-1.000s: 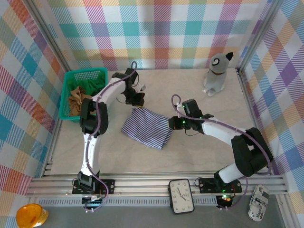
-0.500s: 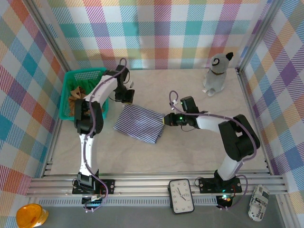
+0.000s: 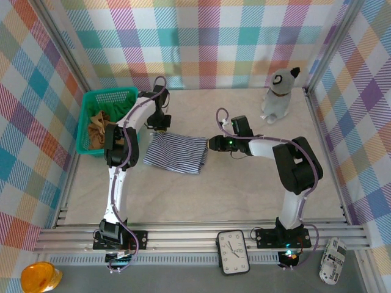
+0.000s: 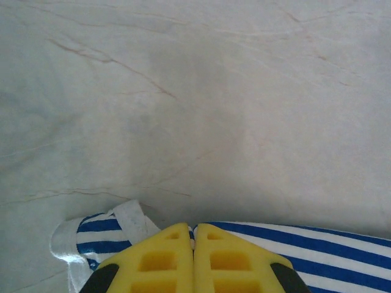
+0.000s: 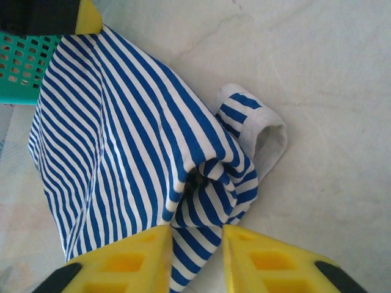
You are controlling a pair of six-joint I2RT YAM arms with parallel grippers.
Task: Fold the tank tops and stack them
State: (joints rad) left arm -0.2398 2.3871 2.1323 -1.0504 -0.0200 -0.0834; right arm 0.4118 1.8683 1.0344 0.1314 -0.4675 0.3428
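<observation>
Marbled bench (image 3: 244, 195), plaid walls (image 3: 214, 36) on three sides. Striped tank top (image 3: 177, 154) lay roughly folded left of centre, just beside the teal mesh basket (image 3: 109, 96). Your left hand (image 4: 193, 227) was clamped shut on the top's far edge, next to a white-trimmed strap loop (image 4: 131, 217). Your right hand (image 5: 195, 229) sat at the opposite edge with fingers parted and a bunched fold of stripes lying loose between them. Tan-brown tank top (image 3: 96, 127) and green tank top (image 3: 125, 108) lay crumpled in the basket. Toy dog (image 3: 278, 94) stood near the far right corner.
</observation>
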